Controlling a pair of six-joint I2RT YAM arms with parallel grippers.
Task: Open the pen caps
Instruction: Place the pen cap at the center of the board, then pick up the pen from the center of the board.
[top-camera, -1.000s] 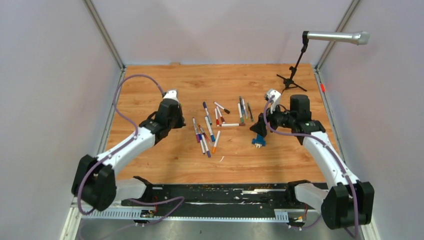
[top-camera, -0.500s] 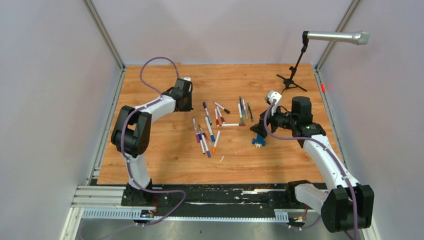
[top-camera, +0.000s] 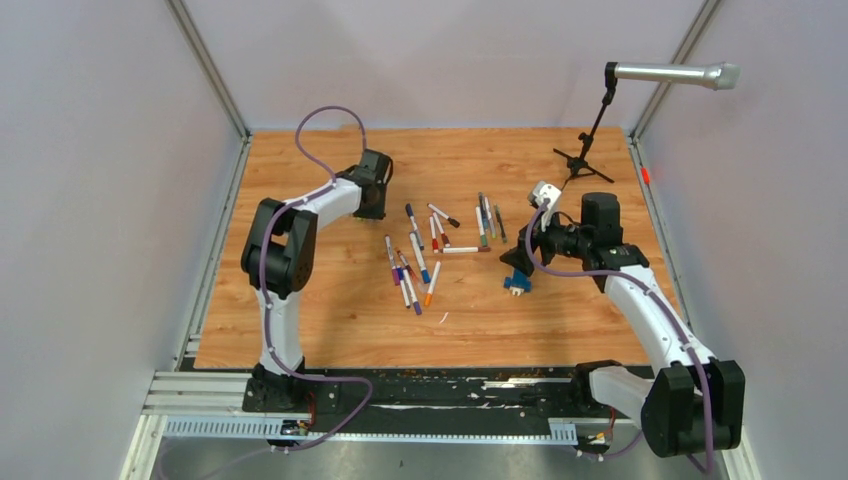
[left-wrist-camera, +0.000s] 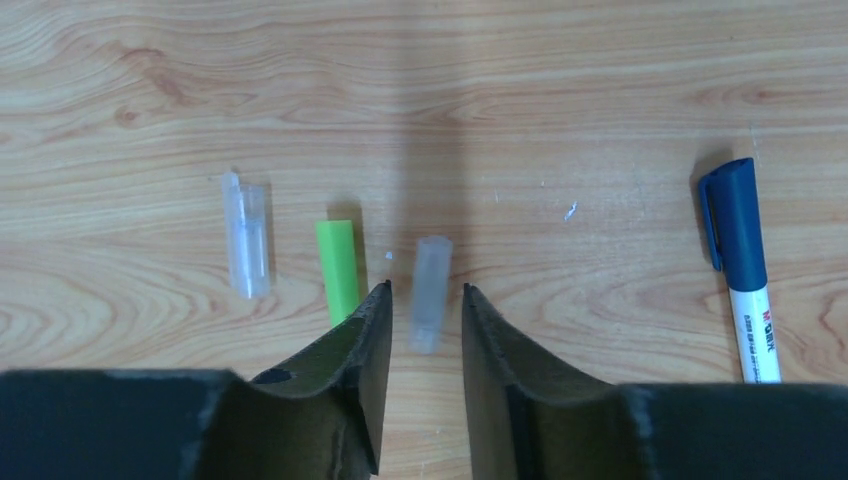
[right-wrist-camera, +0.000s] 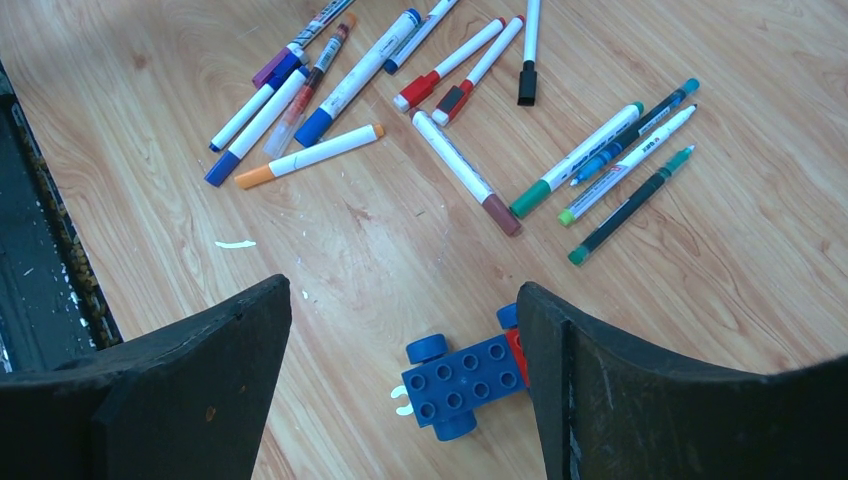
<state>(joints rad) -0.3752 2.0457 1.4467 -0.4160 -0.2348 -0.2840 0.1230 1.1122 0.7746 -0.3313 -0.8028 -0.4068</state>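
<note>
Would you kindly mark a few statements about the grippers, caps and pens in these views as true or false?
1. The left gripper is clamped on the green cap. False: its jaws stand apart, the green cap lies on the table beside them, and a clear cap lies between the fingertips.
2. The right gripper is wide open above the blue-and-red block. True.
3. The pen at the edge of the left wrist view has its blue cap on. True.
4. The right gripper holds the orange-ended pen. False: that pen lies on the table among the others, and the gripper holds nothing.
</note>
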